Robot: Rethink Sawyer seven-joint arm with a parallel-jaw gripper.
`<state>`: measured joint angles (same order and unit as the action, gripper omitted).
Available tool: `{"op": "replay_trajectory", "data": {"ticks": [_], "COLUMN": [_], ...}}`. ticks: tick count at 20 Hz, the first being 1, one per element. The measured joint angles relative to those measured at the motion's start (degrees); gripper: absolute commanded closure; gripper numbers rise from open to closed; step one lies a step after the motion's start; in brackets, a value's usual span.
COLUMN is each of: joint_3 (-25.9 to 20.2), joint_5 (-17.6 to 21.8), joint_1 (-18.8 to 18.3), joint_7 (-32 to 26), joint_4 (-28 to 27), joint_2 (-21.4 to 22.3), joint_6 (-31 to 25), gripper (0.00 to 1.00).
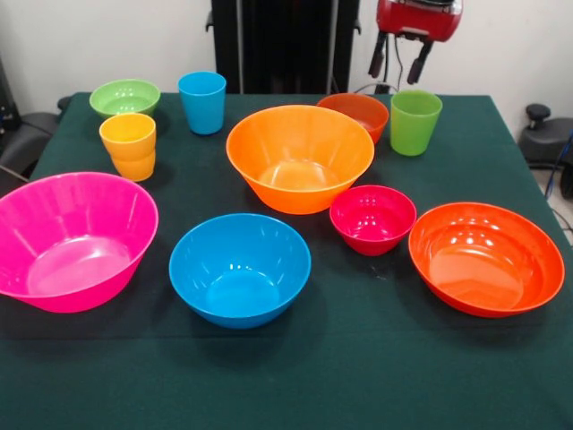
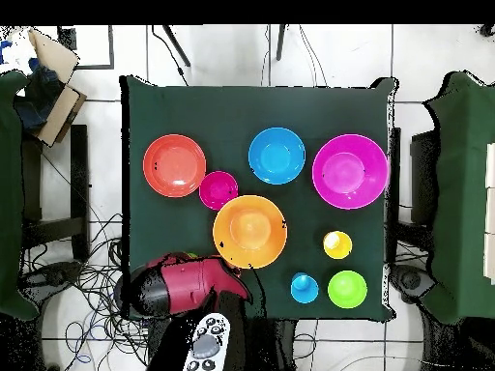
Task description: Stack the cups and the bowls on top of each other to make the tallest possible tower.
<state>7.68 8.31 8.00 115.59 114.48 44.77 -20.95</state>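
Hanging above the green cup (image 1: 415, 122), the gripper (image 1: 399, 63) is empty, fingers spread; bowls sit unstacked on the tabletop (image 1: 358, 376).

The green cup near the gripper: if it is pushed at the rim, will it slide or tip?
The green cup stands upright and narrows downward, so it probably tips. Its smooth plastic looks light and stiff. The table's cloth may hinder sliding.

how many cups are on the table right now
3, all standing upright and apart. The blue cup stands at the far edge, the yellow-orange cup just in front of the small green bowl, the green cup beside the small orange-red bowl. None looks hidden.
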Motion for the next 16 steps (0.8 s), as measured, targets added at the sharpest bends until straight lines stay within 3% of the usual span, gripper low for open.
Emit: {"op": "replay_trajectory", "data": {"ticks": [16], "joint_3": [-0.3], "joint_5": [-2.1], "joint_1": [-2.7], "joint_7": [0.0], "joint_4": [-0.5], "joint_2": [4.3], "joint_6": [-1.8], "gripper": [0.0]}}
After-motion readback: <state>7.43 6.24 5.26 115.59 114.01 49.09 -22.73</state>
